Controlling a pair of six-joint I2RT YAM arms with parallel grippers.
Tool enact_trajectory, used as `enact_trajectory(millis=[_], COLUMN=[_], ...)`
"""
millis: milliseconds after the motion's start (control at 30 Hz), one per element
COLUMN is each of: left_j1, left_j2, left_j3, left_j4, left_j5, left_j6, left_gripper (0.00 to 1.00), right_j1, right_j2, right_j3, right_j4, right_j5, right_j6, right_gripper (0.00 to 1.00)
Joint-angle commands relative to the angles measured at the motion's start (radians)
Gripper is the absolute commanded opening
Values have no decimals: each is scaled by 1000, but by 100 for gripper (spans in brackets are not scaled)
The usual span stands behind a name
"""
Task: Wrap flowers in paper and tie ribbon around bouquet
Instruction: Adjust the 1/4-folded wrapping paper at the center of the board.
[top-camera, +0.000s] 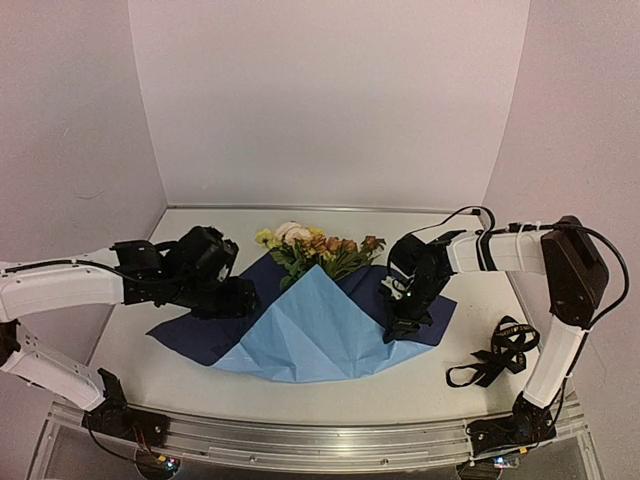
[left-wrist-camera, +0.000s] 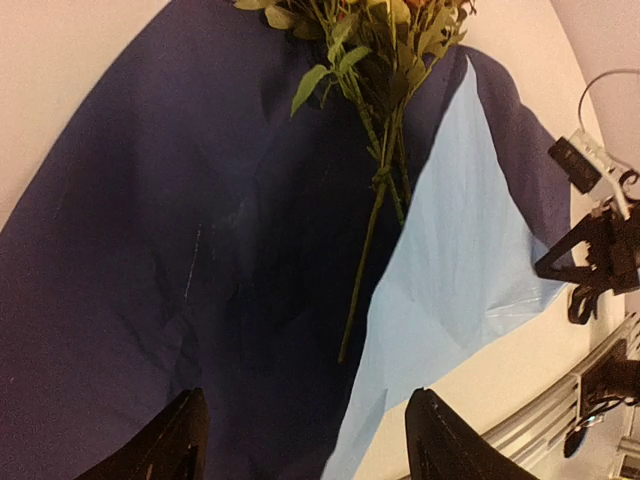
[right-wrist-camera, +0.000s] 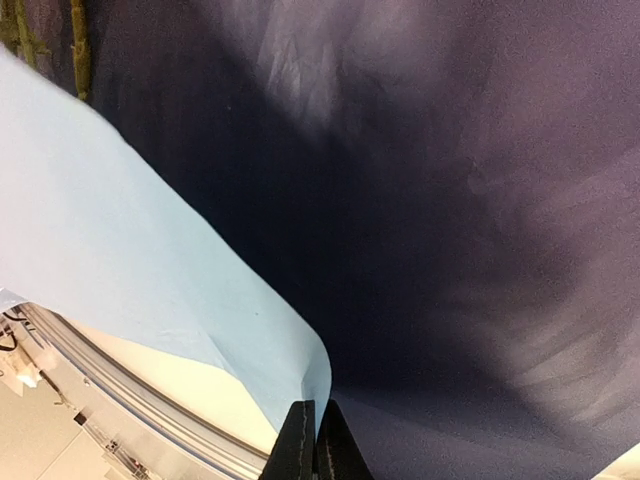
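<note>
White walls (top-camera: 330, 100) close in a pale worktop (top-camera: 400, 395), and a metal rail (top-camera: 300, 440) runs along its near edge.

The paper (top-camera: 200, 335) lies spread across the middle, dark navy face up. A big light blue flap is folded over its centre, rising to a point just below the blooms. That flap is creased and a little rumpled, and its near edge curves along the front of the sheet.

The flowers (top-camera: 315, 250) lie at the far side of the paper, with yellow, cream and rust heads and green leaves fanning past the far edge. From my left wrist camera I see the thin green stems (left-wrist-camera: 375, 200) running down the navy face, with the edge of the blue flap right beside them and partly over them.

The ribbon (top-camera: 500, 355) sits in a loose black tangle on the bare worktop, right of the paper and not touching it.

My left tool (top-camera: 232, 297) hovers over the navy left part of the sheet, its fingers (left-wrist-camera: 180, 440) wide apart with only paper showing between them. My right tool (top-camera: 405, 325) is down at the right corner of the blue flap. Its fingers (right-wrist-camera: 298, 445) are pressed tightly together right where the light blue edge meets the navy. I cannot tell whether any paper is caught between them.
</note>
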Motion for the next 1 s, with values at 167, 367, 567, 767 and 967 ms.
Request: enact_trajectory(millis=[167,367,567,767,967], left_j1=[-24,-41,-64,-64,-64], left_j2=[-225,-229,-123,-54,60], left_j3=[9,-32,-67,-109,-139], left_j4=[-305,-171,-62,33,22], left_j5=[2,66,159,262,359], left_j6=[-95,137,340,412,364], left_gripper=[74,84,89,96,94], right_j1=[23,24,23,24,23], right_j2=[-35,-22,-18,-13,-1], right_j3=[15,28,32,36,55], right_j4=[-36,-38,-38,-38,-40], right_j5=[43,38,39,43,50], right_j6=[-3,-3,-5,-6,-7], right_gripper=[0,0,0,0,0])
